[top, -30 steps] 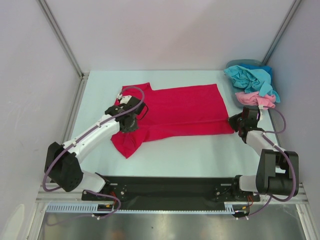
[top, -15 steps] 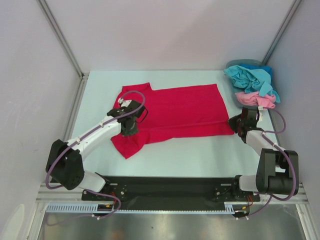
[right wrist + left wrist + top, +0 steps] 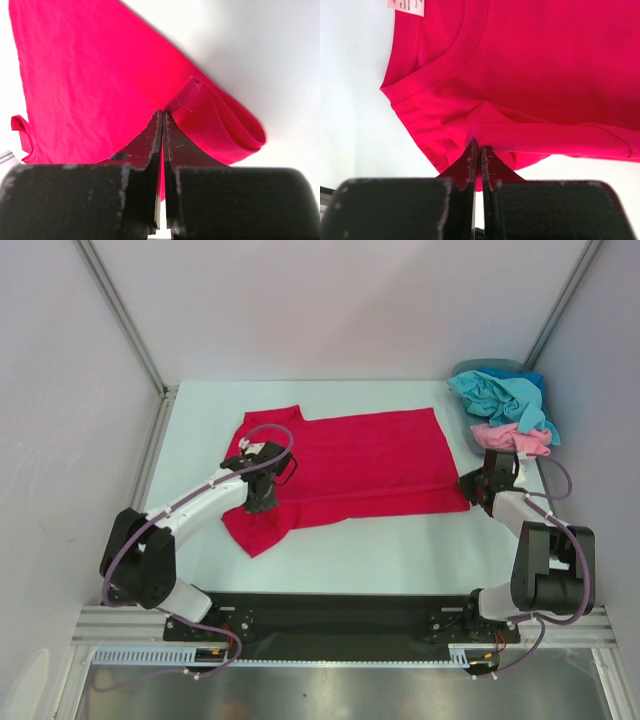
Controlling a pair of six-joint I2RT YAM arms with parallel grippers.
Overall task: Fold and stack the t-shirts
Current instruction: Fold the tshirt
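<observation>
Spread flat mid-counter (image 3: 400,550): crimson t-shirt (image 3: 370,460), collar toward 9 o'clock, hem toward 3 o'clock. Left claw (image 3: 479,150) pinched tight on a raised fold of that cloth below the collar, at the shirt's 8 o'clock. Right claw (image 3: 163,117) clamped on the rolled hem corner at the shirt's 4 o'clock. Heaped at the basket (image 3: 487,367), 2 o'clock of the counter: teal t-shirt (image 3: 500,395) and pink t-shirt (image 3: 510,438), the pink one near the right claw.

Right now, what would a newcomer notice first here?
The red shirt lies spread across the table, the left tool shut on its near edge by the sleeve, the right tool on the hem corner. A teal shirt and a pink shirt heap at the basket, far right.
</observation>
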